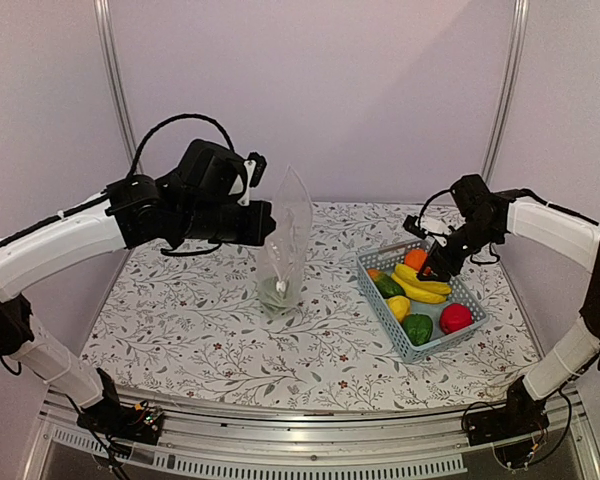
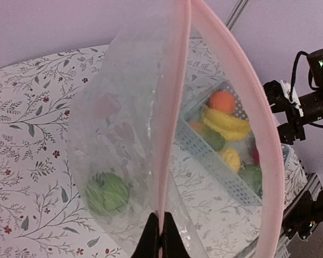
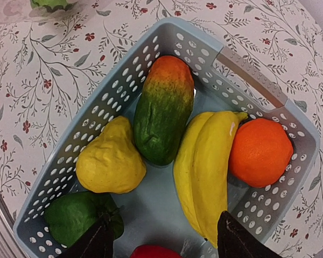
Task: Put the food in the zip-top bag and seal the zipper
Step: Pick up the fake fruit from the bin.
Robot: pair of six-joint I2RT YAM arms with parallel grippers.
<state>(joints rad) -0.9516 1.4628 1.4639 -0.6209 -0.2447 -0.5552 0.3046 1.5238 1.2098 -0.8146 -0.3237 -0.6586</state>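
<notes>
My left gripper [image 1: 268, 222] is shut on the pink zipper strip [image 2: 172, 118] of the clear zip-top bag [image 1: 285, 250], holding it upright above the table with its mouth open; the fingertips [image 2: 151, 242] pinch one lip. The leafy green cabbage [image 2: 107, 192] lies in the bag's bottom. My right gripper [image 1: 435, 268] is open and empty, hovering over the light-blue basket [image 1: 375, 262]. In the right wrist view the basket holds the banana [image 3: 207, 169], orange [image 3: 260, 151], green-orange piece [image 3: 162, 110], lemon [image 3: 110, 158], green pepper [image 3: 75, 217] and the red apple [image 3: 151, 251], partly cut off.
The floral tablecloth [image 1: 180, 330] covers the table. Pale lilac walls and metal frame posts [image 1: 115, 80] stand behind. The basket's grey handle [image 3: 253, 78] is on its far side.
</notes>
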